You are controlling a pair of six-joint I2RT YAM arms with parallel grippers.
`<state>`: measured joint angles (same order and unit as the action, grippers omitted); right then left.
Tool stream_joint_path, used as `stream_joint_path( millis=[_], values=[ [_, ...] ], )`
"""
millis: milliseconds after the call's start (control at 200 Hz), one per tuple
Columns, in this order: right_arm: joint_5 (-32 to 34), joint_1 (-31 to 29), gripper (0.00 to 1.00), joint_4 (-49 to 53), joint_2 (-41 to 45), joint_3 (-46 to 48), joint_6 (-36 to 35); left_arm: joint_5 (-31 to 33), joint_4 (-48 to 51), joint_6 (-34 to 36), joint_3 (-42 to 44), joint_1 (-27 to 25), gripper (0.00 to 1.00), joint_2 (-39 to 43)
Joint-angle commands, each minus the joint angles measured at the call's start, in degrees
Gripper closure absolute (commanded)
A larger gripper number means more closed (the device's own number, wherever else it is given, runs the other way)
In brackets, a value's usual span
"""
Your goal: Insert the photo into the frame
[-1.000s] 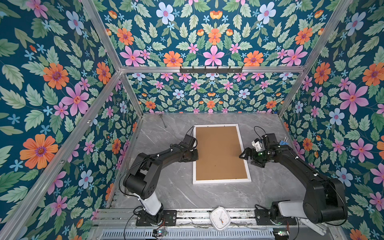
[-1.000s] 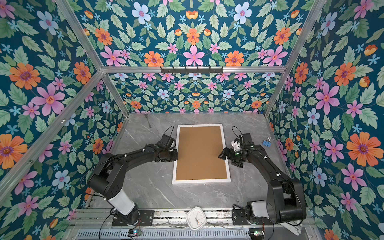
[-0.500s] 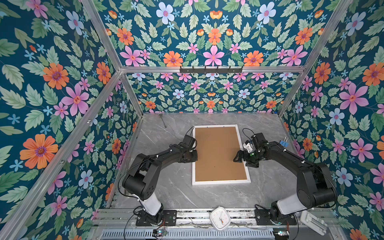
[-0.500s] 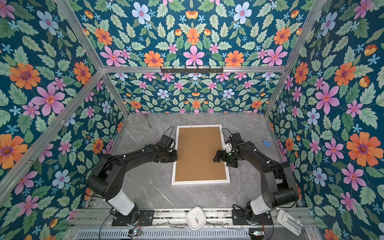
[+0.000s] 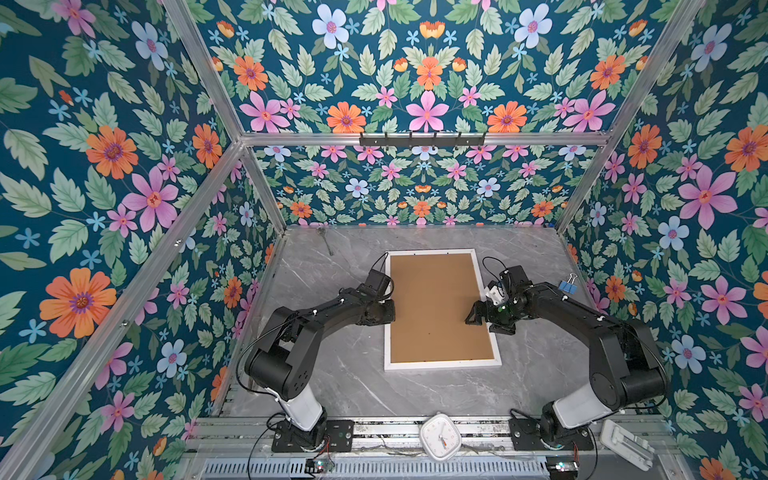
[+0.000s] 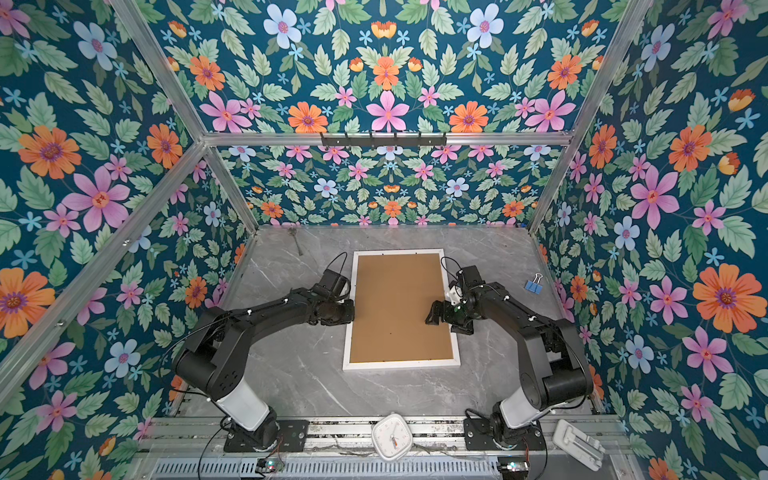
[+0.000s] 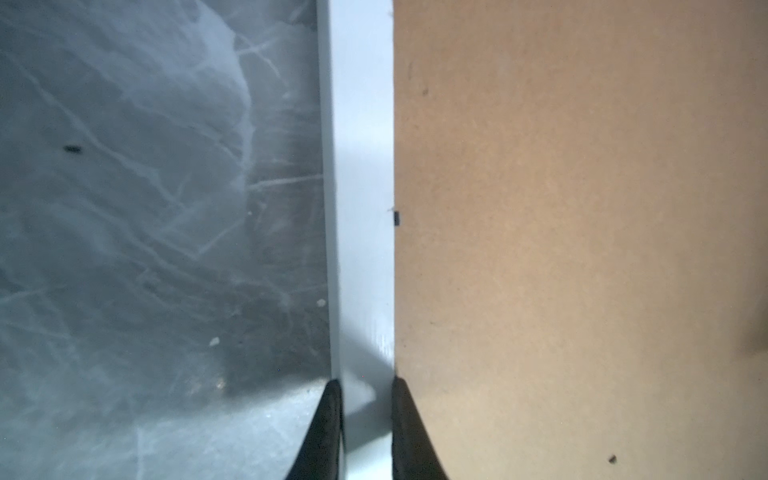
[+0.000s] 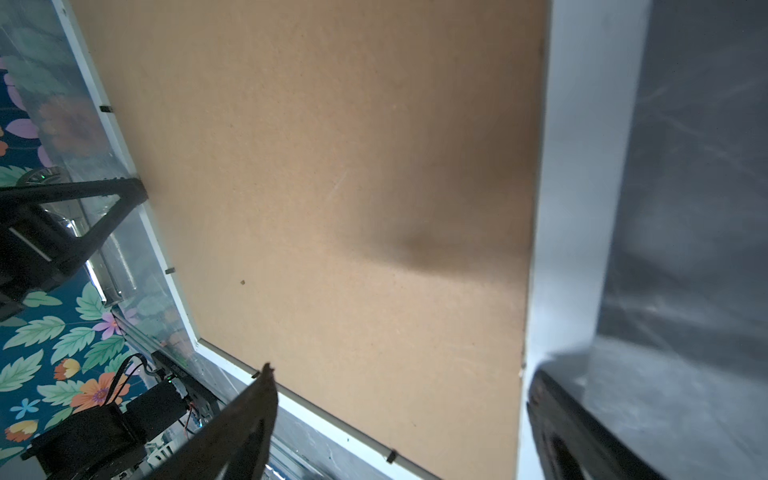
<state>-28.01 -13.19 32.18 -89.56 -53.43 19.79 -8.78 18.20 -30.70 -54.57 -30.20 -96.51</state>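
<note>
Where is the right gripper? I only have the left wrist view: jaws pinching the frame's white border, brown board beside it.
Observer: In both top views the right gripper is at the frame's opposite long side, roughly across from the left gripper.
Operator: Is it gripping that side?
Observer: No. The right wrist view shows its jaws wide open, straddling the white border: one over the brown backing board, one over the table.
Operator: Any photo in sight?
Observer: None shows in any view; in both top views the backing board covers the whole frame opening.
</note>
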Motion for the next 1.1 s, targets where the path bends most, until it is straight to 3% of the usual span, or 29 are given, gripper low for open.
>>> stream_joint_path(
  millis=[0, 675, 870, 1095],
  values=[
    [0.3, -0.4, 0.07, -0.7, -1.0, 0.1, -0.3, 0.4, 4.9, 0.6, 0.7, 0.0, 0.88, -1.0],
    [4.4, -2.5, 0.08, 1.6, -1.0, -1.4, 0.1, 0.6, 5.4, 1.0, 0.6, 0.0, 0.88, -0.4],
    [5.2, -2.5, 0.08, 3.3, 1.1, -5.1, 0.6, 0.6, 5.9, 1.6, 0.3, 0.0, 0.89, -0.7],
    [7.5, -2.4, 0.08, 3.7, -2.7, -10.5, 0.7, 0.8, 6.0, 1.7, 0.2, 0.0, 0.89, -0.7]
  ],
)
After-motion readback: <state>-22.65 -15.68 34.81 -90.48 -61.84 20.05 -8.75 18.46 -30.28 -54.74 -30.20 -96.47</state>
